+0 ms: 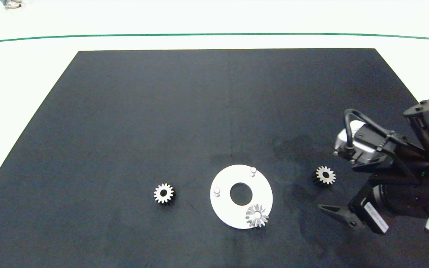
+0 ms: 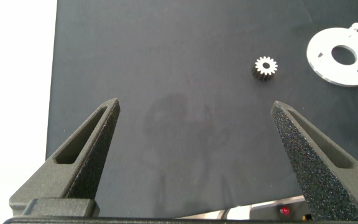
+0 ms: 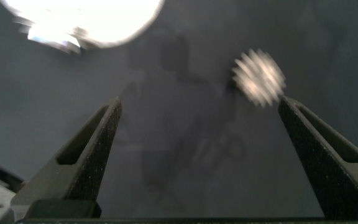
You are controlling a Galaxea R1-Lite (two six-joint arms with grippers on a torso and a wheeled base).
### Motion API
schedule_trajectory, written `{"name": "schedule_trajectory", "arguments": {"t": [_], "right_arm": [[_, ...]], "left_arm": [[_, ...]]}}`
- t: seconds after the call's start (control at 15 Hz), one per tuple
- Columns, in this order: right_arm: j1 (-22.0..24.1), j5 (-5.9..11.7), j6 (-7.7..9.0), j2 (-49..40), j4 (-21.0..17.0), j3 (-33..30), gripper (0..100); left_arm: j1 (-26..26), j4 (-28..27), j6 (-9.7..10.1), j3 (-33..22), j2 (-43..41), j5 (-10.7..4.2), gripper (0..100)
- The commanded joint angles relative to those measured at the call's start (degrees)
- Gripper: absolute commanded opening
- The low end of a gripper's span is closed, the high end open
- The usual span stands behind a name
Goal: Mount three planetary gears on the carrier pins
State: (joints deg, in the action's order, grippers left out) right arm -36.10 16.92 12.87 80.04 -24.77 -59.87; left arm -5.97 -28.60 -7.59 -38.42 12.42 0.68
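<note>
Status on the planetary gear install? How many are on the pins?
One of three done: a gear sits on the near pin of the white carrier disc. Two pins, and, are bare. In hand: nothing yet. The right gripper is open and empty near the loose gear right of the disc. The other loose gear lies left of the disc; the left gripper is open and empty, short of it.

Black mat (image 1: pixel 162 111) on white floor (image 1: pixel 32 56) w/ green line (image 1: pixel 214 34); shoes (image 1: pixel 11 4) at far edge.
</note>
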Motion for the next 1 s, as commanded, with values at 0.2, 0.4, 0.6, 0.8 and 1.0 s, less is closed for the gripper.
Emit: {"name": "schedule_trajectory", "arguments": {"t": [0.2, 0.4, 0.6, 0.8, 1.0], "right_arm": [[11.9, -4.00, -1.71, -7.4, -0.3, 5.1, 100], [11.8, -6.46, -2.33, -4.8, 1.1, 5.0, 100], [11.8, -8.92, -4.79, -0.2, 5.5, 5.5, 100], [12.0, -8.22, -4.44, 2.9, 9.0, 6.0, 100], [13.7, -8.31, -4.44, 4.9, 10.2, 5.9, 100]], "left_arm": [[-0.1, -0.2, -0.23, 0.0, -0.6, 0.02, 100], [0.1, -0.2, -0.32, 0.0, -0.6, 1.16, 100], [0.1, -0.2, -0.40, 0.0, -0.7, 1.25, 100], [0.2, -0.2, -0.40, -0.1, -0.8, 1.25, 100], [0.2, -0.2, -0.40, 0.0, -0.8, 1.25, 100]]}}
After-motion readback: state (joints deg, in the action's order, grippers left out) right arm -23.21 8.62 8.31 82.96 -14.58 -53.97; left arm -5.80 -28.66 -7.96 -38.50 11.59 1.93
